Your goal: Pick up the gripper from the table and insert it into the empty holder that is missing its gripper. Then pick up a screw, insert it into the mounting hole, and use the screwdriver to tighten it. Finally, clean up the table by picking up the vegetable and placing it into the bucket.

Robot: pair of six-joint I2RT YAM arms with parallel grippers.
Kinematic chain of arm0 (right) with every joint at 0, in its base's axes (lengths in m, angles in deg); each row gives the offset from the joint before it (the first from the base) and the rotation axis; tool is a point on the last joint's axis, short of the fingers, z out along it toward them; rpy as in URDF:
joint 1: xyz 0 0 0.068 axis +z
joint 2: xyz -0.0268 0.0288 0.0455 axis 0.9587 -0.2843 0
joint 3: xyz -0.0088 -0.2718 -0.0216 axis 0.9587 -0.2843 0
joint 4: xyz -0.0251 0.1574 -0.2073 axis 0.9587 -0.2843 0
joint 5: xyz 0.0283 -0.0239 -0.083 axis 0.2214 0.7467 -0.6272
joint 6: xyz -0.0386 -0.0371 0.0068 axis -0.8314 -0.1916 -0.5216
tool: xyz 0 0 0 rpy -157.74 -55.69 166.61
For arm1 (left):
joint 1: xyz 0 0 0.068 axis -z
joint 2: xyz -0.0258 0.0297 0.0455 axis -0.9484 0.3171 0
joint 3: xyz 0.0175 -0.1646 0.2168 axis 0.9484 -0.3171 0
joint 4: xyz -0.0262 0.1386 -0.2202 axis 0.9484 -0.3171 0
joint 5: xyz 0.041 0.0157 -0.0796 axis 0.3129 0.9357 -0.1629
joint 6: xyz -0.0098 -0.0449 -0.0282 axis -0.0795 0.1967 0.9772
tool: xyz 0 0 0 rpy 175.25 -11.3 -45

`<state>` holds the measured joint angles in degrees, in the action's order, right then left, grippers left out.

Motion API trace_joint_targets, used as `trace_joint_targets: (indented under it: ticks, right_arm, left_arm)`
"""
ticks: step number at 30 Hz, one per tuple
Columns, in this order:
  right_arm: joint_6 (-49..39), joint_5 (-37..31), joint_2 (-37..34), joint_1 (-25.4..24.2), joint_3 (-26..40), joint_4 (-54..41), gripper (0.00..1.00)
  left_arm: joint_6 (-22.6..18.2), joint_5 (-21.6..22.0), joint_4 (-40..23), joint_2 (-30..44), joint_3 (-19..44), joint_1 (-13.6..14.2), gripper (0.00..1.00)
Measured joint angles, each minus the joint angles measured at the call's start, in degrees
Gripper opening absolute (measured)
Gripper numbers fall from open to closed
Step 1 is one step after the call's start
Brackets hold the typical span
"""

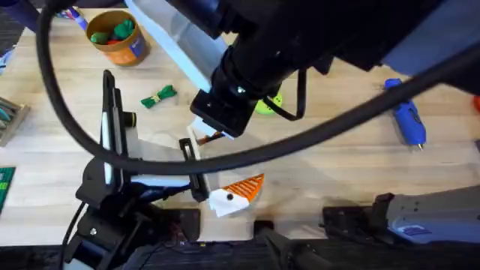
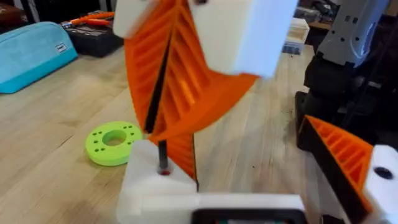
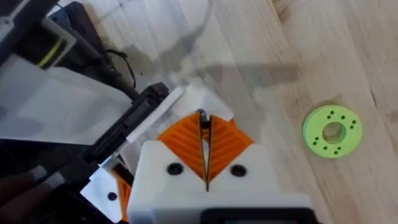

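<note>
My right gripper (image 1: 208, 136) (image 2: 163, 138) (image 3: 204, 118) reaches in from the upper right and is shut on a thin dark screw (image 2: 161, 152). The screw's tip touches a hole in the white gripper piece (image 2: 155, 190), whose orange part (image 2: 181, 152) rises behind it, at the end of the left arm. Beside it stands the white piece with the orange ribbed wedge (image 1: 240, 191) (image 2: 345, 158). My left gripper (image 1: 217, 169) stands open with a wide gap. The blue screwdriver (image 1: 405, 116) lies at the far right. A green vegetable (image 1: 159, 96) lies near the tan bucket (image 1: 133, 46).
A lime-green disc (image 1: 266, 105) (image 2: 113, 142) (image 3: 331, 130) lies on the wood just beyond the grippers. A teal pouch (image 2: 34, 53) and tools (image 2: 93, 22) sit at the table's far side. The right arm and its cable cross over the table's middle.
</note>
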<state>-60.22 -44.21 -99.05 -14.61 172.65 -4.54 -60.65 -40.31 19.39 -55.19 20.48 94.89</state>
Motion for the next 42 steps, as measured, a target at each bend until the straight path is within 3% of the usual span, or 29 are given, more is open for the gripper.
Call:
trace_joint_targets:
  ticks: [42]
  right_arm:
    - [-0.4, 0.6, -1.4, 0.0, 0.1, 1.0, 0.008]
  left_arm:
    - [0.5, 0.0, 0.0, 0.0, 0.0, 0.0, 0.993]
